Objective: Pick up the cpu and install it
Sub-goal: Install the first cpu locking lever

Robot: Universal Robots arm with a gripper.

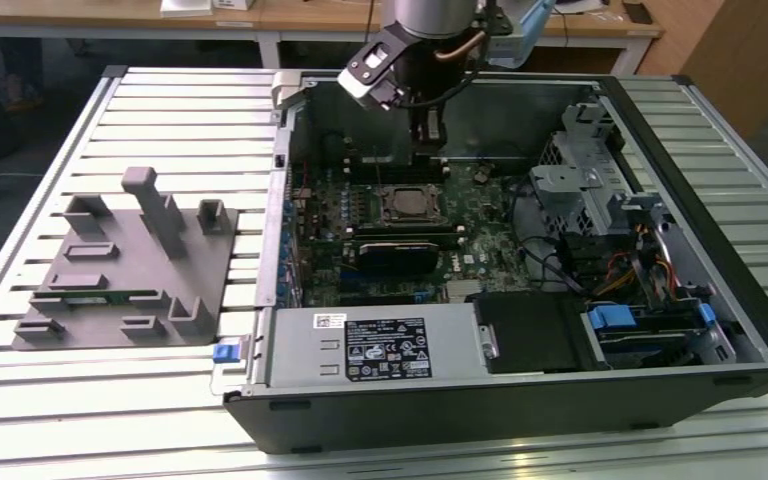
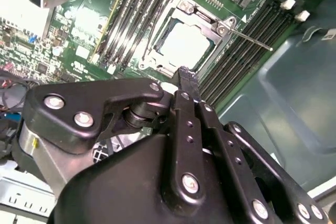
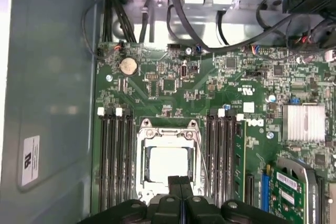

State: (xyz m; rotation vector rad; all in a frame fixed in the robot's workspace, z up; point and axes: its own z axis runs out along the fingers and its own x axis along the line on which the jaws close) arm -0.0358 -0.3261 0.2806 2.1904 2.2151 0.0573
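Observation:
The cpu [image 3: 168,162] is a pale silver square lying flat inside the motherboard socket frame [image 3: 143,145], also seen as the cpu [image 2: 184,43] and the cpu [image 1: 411,203]. My gripper [image 3: 180,178] hangs a little above the socket's edge, its two black fingers pressed together with nothing between them. In the second wrist view the gripper [image 2: 187,72] tip sits just short of the socket, apart from the chip. In the exterior view the gripper [image 1: 427,140] is inside the open computer case, behind the socket.
Memory slots [image 3: 115,161] flank the socket on both sides. A thin metal lever [image 2: 252,39] sticks out from the socket frame. A grey holder tray [image 1: 124,270] lies on the slatted table at the exterior view's left. Drive cages and cables [image 1: 611,230] fill the case's other side.

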